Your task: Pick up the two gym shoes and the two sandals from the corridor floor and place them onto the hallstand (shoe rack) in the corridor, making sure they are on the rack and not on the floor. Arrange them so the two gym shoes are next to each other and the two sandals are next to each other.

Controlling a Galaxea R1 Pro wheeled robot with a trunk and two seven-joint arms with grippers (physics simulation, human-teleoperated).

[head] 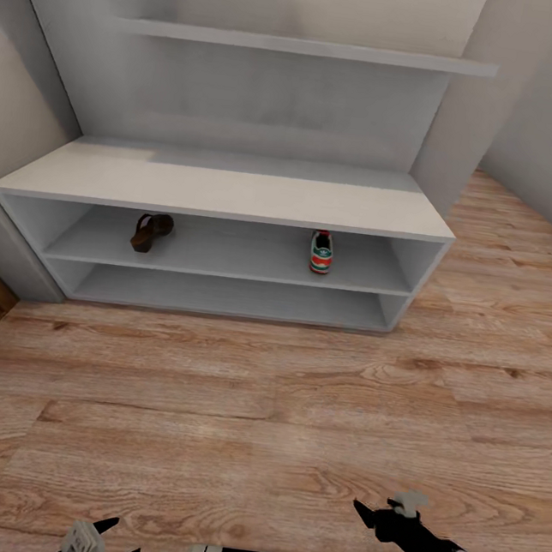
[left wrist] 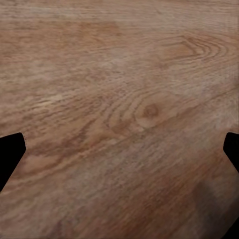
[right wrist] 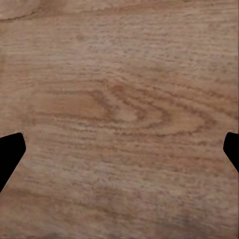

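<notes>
corridor floor [head: 234, 409]: light wood planks, bare across the stretch in front of the rack; both wrist views look straight down at plank grain, nothing between the fingertips.
hallstand [head: 226, 192]: pale grey low unit with a flat counter top, 2 open shelf levels under it, and a wall shelf [head: 304, 46] above.
gym shoe [head: 320, 252]: 1 sneaker on the upper shelf level, toward the right end, heel facing the robot.
sandal [head: 151, 232]: 1 brown sandal on the same level, toward the left end, well apart from the sneaker.
step: my read is halfway, 1 of each pair racked. The other 2 shoes are not in the pictures, so the robot looks to be between fetches.
next move: probably turn the base or head to find the second sneaker and second sandal on the floor, then set each one right beside its mate. There is free shelf space on both sides of each.
right gripper [head: 385, 510]: arm comes in from the lower right, held low over the floor, jaws spread and holding nothing.
left gripper [head: 101, 539]: at the bottom edge, low and close to the trunk, jaws apart and holding nothing.
</notes>
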